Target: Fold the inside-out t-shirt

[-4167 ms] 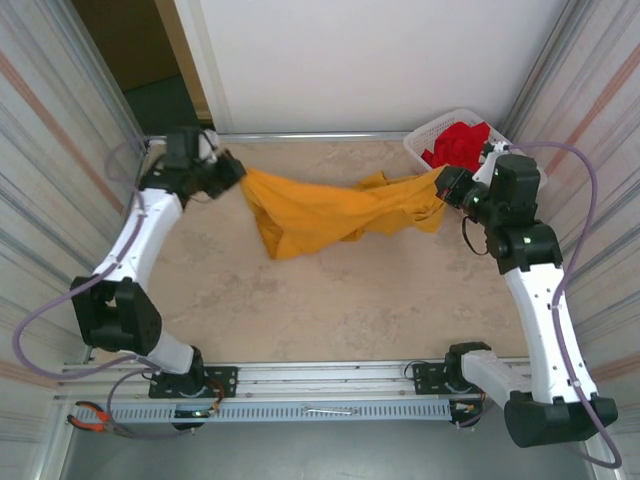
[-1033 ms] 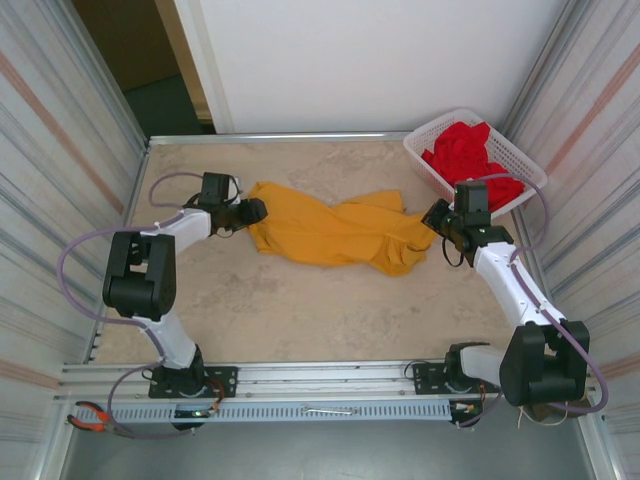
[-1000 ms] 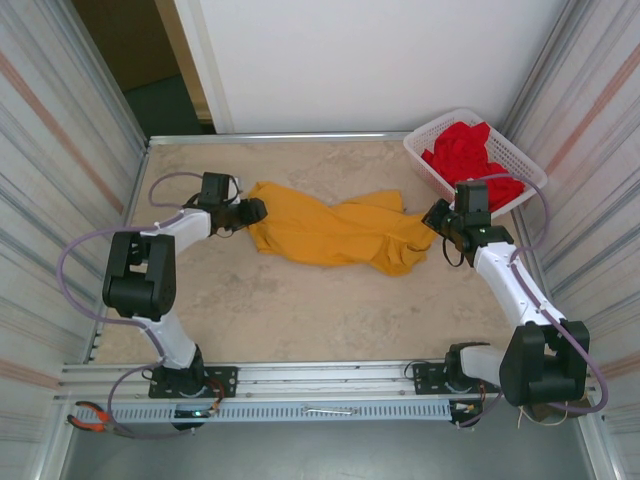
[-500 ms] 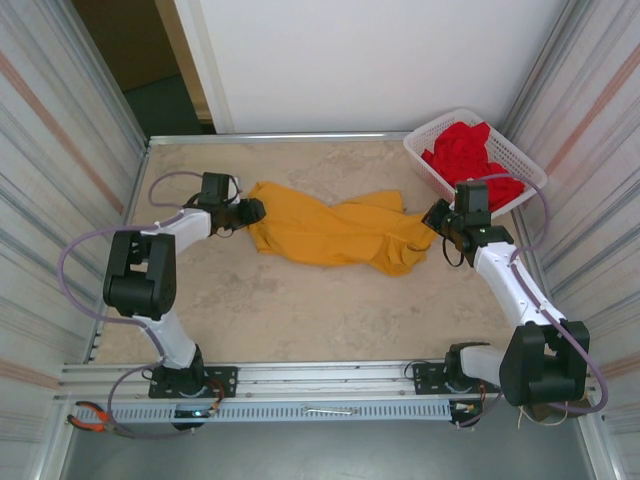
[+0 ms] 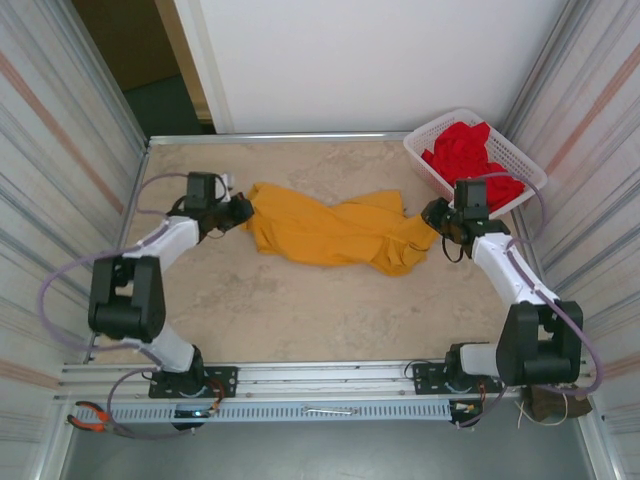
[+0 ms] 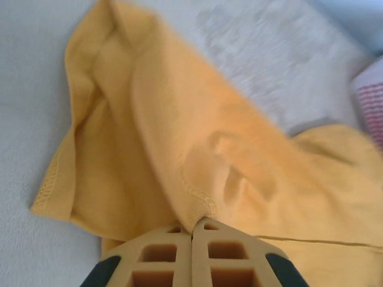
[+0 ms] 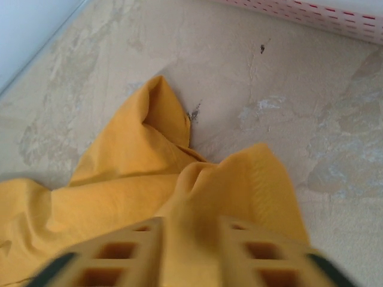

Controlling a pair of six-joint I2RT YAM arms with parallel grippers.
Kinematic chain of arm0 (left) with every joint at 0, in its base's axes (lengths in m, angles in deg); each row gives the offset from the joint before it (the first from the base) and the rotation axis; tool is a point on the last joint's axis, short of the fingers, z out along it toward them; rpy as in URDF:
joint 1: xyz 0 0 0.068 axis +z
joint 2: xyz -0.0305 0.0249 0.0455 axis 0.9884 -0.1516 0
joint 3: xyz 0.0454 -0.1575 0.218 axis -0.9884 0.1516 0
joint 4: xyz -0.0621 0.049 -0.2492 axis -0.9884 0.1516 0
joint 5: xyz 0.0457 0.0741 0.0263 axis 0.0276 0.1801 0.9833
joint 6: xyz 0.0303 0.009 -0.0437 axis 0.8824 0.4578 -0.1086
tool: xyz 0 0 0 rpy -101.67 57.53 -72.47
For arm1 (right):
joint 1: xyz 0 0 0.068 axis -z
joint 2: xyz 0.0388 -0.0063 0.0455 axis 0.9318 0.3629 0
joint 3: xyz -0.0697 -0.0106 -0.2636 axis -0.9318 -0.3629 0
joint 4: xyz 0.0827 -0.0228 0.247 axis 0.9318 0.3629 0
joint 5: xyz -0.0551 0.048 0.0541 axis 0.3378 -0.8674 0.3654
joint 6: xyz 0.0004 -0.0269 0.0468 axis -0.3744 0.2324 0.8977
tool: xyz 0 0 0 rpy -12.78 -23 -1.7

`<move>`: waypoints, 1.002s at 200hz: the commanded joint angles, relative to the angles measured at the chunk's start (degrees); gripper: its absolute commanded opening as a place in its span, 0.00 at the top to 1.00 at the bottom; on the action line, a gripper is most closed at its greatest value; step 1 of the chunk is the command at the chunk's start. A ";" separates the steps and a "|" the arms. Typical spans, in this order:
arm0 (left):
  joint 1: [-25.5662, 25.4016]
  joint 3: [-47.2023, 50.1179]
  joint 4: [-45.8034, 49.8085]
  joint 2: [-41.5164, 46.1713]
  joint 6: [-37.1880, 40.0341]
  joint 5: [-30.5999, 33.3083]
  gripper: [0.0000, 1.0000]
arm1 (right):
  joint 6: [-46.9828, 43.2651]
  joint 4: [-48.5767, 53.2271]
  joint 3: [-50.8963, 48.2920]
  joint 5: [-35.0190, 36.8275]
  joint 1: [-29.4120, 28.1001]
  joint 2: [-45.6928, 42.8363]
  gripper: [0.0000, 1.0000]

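**Top view:** your inside-out t-shirt [image 5: 330, 235] lies on the far half of the bench [image 5: 300, 310]. It's a long crumpled strip, mustard yellow, plain and wrinkled, running left-right btwn the two arms. The left pincer [image 5: 243, 209] sits at the shirt's left end and the right pincer [image 5: 432, 216] at its right end. From up here you can't read either jaw gap. A white basket [image 5: 425, 137] w/ a red garment [image 5: 468, 145] stands at the far right corner, just beside the right arm and clear of the shirt.

**Left wrist view:** this one gives you the stitching, which the top view doesn't. The t-shirt [image 6: 179, 143] shows a raised overlock seam and a stitched hem on its folded edge, blurring toward the right. The left pincer [image 6: 192, 227] is closed tight, fingertips [image 6: 161, 251] meeting w/ no gap. A seam ridge runs straight into the nip, so it has a pinch of cloth. A blurry basket edge [image 6: 371, 89] shows at far right.

**Right wrist view:** the t-shirt [image 7: 149, 179] rises in a peaked fold off the marbled bench [image 7: 287, 119], w/ the basket wall [image 7: 311, 15] along the top right. The right pincer [image 7: 191, 239] has its jaws partway apart. A hump of cloth lies in the gap btwn the fingers [image 7: 119, 257]. You can't tell if they press on it.
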 commanded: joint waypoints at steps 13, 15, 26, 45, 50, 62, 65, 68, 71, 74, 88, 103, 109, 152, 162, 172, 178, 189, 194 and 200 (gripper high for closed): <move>1.83 -3.43 4.98 9.78 -4.04 -5.93 1.00 | -2.67 0.51 4.96 -4.07 0.31 2.69 0.40; 1.82 -3.76 5.42 9.93 -3.93 -6.08 1.00 | -2.67 0.53 4.93 -4.28 0.26 2.50 0.40; 1.85 -5.20 7.18 10.18 -3.54 -7.00 1.00 | -2.74 0.68 4.11 -5.18 -0.04 1.03 0.39; 1.82 -5.81 8.54 10.13 -2.99 -8.00 1.00 | -3.32 2.00 1.36 -5.60 -1.28 -2.44 0.38; 1.83 -5.64 8.53 10.13 -2.92 -8.00 1.00 | -3.56 2.27 0.53 -5.46 -1.61 -3.31 0.38; 1.83 -4.77 8.48 10.19 -2.81 -7.76 1.00 | -4.10 2.53 -2.06 -5.00 -2.37 -4.70 0.38; 1.82 -4.60 8.44 10.23 -2.73 -7.74 1.00 | -4.17 2.55 -2.51 -4.91 -2.52 -4.82 0.38; 1.82 -4.38 8.39 10.16 -2.75 -7.74 1.00 | -4.26 2.49 -3.04 -4.73 -2.65 -4.99 0.38; 1.82 -4.15 8.30 10.19 -2.66 -7.74 1.00 | -4.40 2.49 -3.46 -4.52 -2.75 -5.01 0.37; 1.82 -3.92 8.30 10.19 -2.63 -7.84 1.00 | -4.57 2.48 -3.88 -4.33 -2.94 -4.89 0.36; 1.87 -3.13 7.90 10.24 -2.63 -7.80 1.00 | -5.09 2.00 -5.05 -3.96 -3.58 -4.05 0.35; 1.83 -2.59 7.69 10.05 -2.55 -7.65 1.00 | -6.11 1.68 -5.06 -3.11 -4.66 -1.79 0.33; 1.85 -2.46 7.76 9.96 -2.54 -7.61 1.00 | -6.68 1.83 -4.61 -2.47 -5.13 -0.56 0.33; 1.83 -1.54 7.39 10.22 -2.79 -7.22 1.00 | -9.20 2.89 0.88 -0.65 -8.25 9.53 0.40; 1.89 -1.41 7.46 10.33 -2.81 -6.96 1.00 | -9.37 3.65 1.97 -0.40 -8.70 11.25 0.46; 1.83 -1.18 7.63 10.50 -2.81 -6.91 1.00 | -9.38 4.29 2.52 0.19 -8.83 12.16 0.65; 1.83 -1.15 7.68 10.58 -2.81 -6.88 1.00 | -9.37 4.63 2.56 0.60 -8.84 12.13 0.81; 1.98 -1.15 7.85 10.60 -3.11 -6.92 1.00 | -9.34 5.13 2.59 1.18 -8.68 10.65 1.00; 2.15 -1.28 7.70 10.60 -3.44 -7.12 1.00 | -9.40 5.54 2.79 1.55 -8.54 9.58 1.00; 2.42 -1.62 7.12 10.62 -4.17 -7.63 1.00 | -9.56 6.14 3.28 1.72 -8.00 8.08 1.00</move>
